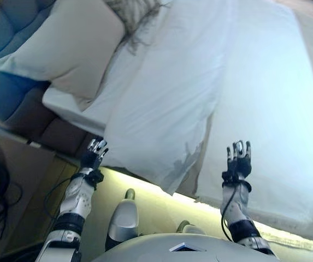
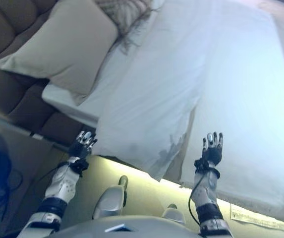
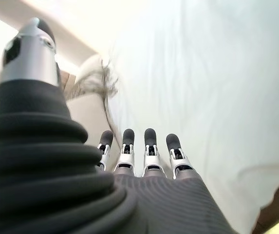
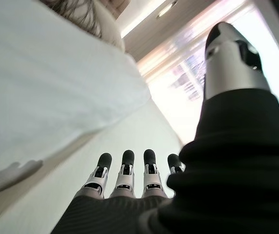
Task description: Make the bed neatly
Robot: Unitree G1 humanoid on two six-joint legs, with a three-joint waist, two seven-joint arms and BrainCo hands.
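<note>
White bedding fills most of what I see, and my two hands are raised in front of it at the near edge of the bed (image 1: pixel 63 103). My left hand (image 1: pixel 94 153) is up beside the lower corner of the mattress, fingers straight and spread, holding nothing; in its wrist view the fingertips (image 3: pixel 128 137) point at the hanging white cloth without visibly touching it. My right hand (image 1: pixel 238 159) is lifted further to the right, fingers also straight and apart, empty, set against the side drape of the bedding. Its wrist view shows the fingertips (image 4: pixel 127 157) lined up toward the pale cloth, with a gap between them and the fabric.

Between the two hands, a white duvet (image 1: pixel 167 103) lies askew across the bed, one pointed corner hanging down over the mattress edge just above the strip of pale floor (image 1: pixel 151 204). To its right, a white sheet (image 1: pixel 271 120) covers the bed and drapes over the side near my right hand.

Farther back on the left, a cream pillow (image 1: pixel 71 46) leans against a dark padded headboard (image 2: pixel 8 29). Beyond the pillow, at the far top, sits a grey patterned throw (image 2: pixel 124 12) with loose fringe spilling onto the duvet.
</note>
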